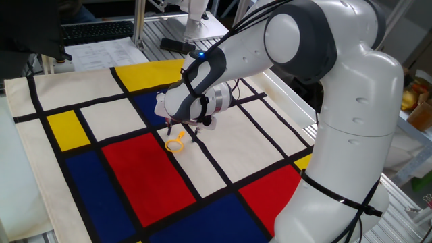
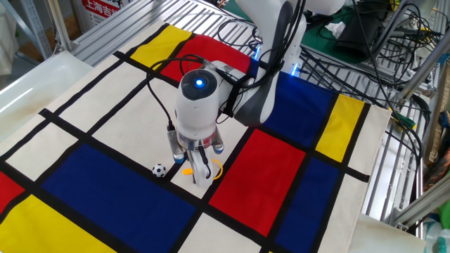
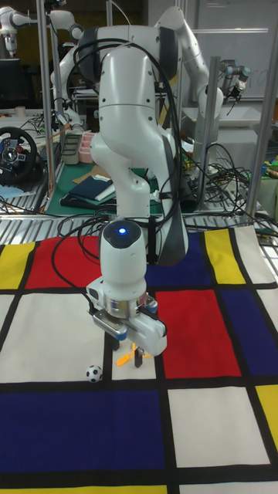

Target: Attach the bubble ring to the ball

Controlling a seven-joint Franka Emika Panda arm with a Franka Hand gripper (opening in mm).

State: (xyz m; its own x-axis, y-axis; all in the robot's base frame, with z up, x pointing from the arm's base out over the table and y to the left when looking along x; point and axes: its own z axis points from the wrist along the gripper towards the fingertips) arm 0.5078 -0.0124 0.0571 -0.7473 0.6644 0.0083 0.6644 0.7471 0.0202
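The orange-yellow bubble ring (image 1: 176, 144) lies flat on the patterned cloth, on the black line between a red and a white panel. It also shows as the ring (image 2: 213, 169) and the ring (image 3: 123, 360) under the hand. My gripper (image 1: 183, 132) points straight down just above it, fingers apart and open around the ring's handle end; whether they touch it is unclear. The tiny black-and-white ball (image 2: 159, 169) rests on the cloth a short way to the left of the gripper (image 2: 197, 167). The tall view has the ball (image 3: 93, 373) left of the gripper (image 3: 134, 356). One fixed view hides the ball.
The cloth (image 2: 91, 126) of red, blue, yellow and white panels covers the table. Metal rails and cables (image 2: 394, 42) run along the far and right edges. The robot's base and arm (image 1: 351, 135) stand at the cloth's side.
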